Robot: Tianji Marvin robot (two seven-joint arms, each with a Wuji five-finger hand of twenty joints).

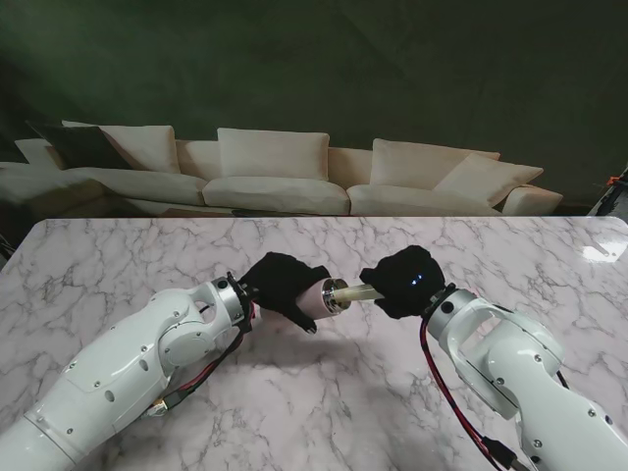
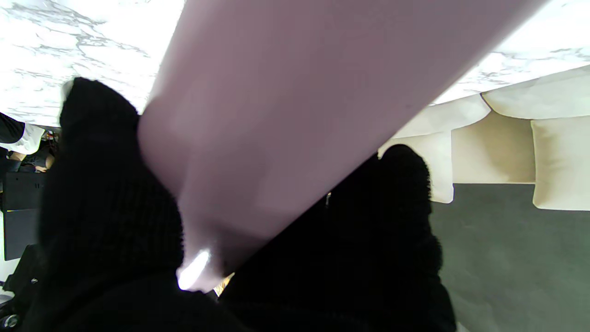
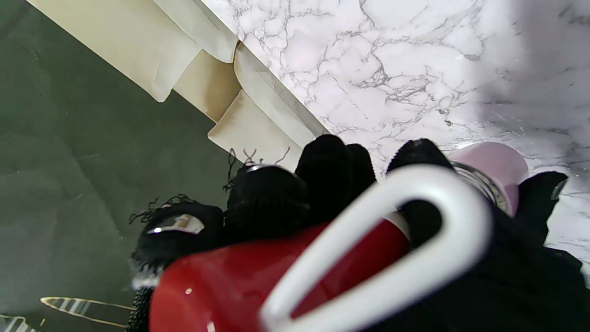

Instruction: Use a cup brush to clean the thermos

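from the stand's view, the left hand [image 1: 283, 283] is wrapped around a pale pink thermos [image 1: 321, 296], holding it lying roughly level above the marble table [image 1: 118, 265], near the middle, its metal-rimmed mouth turned to the right. the right hand [image 1: 407, 281] is closed around the cup brush [image 1: 361, 291], whose pale shaft bridges the short gap between the two hands and enters the thermos mouth. behind the table stands a cream sofa [image 1: 275, 172]. this looks like the scrubbing step itself: brush already in the opening, the work under way rather than finished.

in the left wrist view the thermos [image 2: 286, 115] fills most of the picture, a smooth pink barrel crossing slantwise, with gloved fingers [image 2: 106, 203] pressed against it on both sides. the grip looks full and firm; the mouth end is out of sight here.

in the right wrist view the brush handle [image 3: 276, 276] is red with a white loop, clamped in the black-gloved right hand [image 3: 322, 193], fingers curled tight over it. just past the knuckles the thermos [image 3: 495, 166] shows its pink body and steel rim, very close to the hand. the bristle end is hidden.

the next move likely calls for pushing and drawing the brush along the thermos axis, perhaps with some twist, while the left hand keeps the thermos from turning or slipping. the shaft must stay in line with the mouth, or it will bind on the rim.
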